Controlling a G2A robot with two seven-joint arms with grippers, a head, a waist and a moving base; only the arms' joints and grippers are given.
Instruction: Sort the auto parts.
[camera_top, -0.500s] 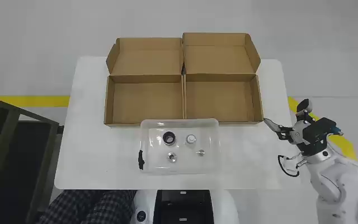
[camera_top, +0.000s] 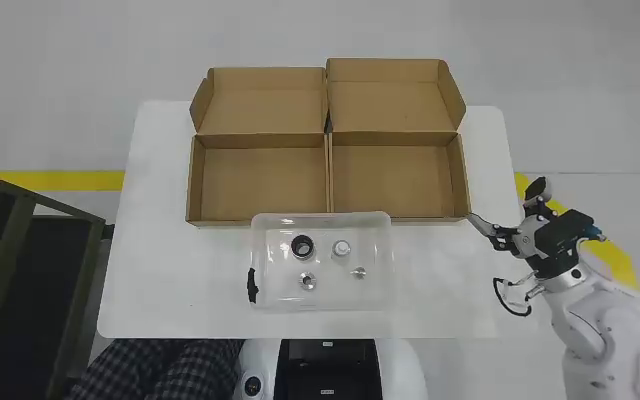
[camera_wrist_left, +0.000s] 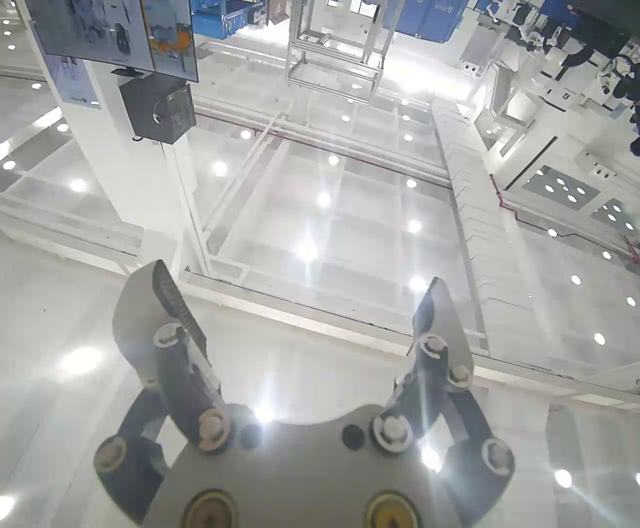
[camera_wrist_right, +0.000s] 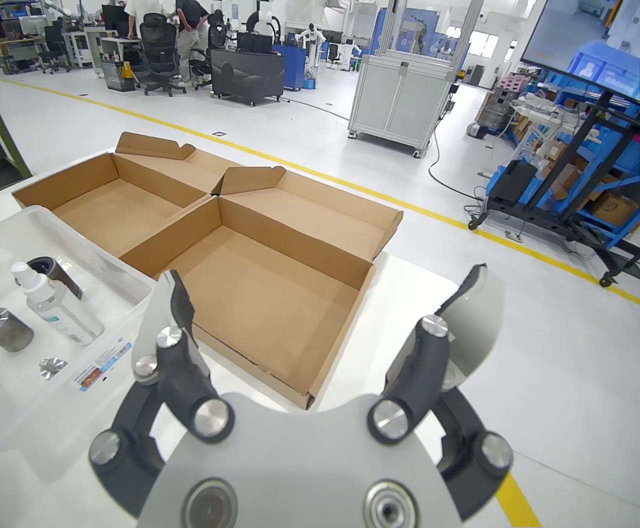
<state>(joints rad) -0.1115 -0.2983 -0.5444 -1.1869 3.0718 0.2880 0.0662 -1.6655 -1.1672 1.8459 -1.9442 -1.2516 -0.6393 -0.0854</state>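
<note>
White table (camera_top: 160, 250), plant floor with a yellow line beyond it. My landmark is the clear bin (camera_top: 372, 296) at the table's near edge.

- Four parts lie in the bin. A dark ring (camera_top: 303, 245) sits toward its far left and a small white bottle (camera_top: 342, 248) just right of the ring. A small shiny piece (camera_top: 358, 272) lies nearer than the bottle and a short metal cylinder (camera_top: 308, 281) nearer than the ring. None looks to be touching another.
- A black clip (camera_top: 252, 285) is on the bin's left wall; I can't tell what it is.
- Two cardboard boxes stand just beyond the bin's far wall, side by side with lids folded back: left box (camera_top: 258, 185) and right box (camera_top: 398, 182). Both floors show bare cardboard.
- The right gripper (camera_wrist_right: 325, 272) is off the bin's right side, near the table's right edge. Its jaws are spread wide with nothing between them, and it faces the right box.
- The left gripper (camera_wrist_left: 296, 272) also has its jaws wide apart and holds nothing. It points up at the ceiling lights; I can't place it relative to the bin.

My read: the sort hasn't started. No part has been boxed, so all four picks remain. Which part belongs in which box I can't tell from here.
</note>
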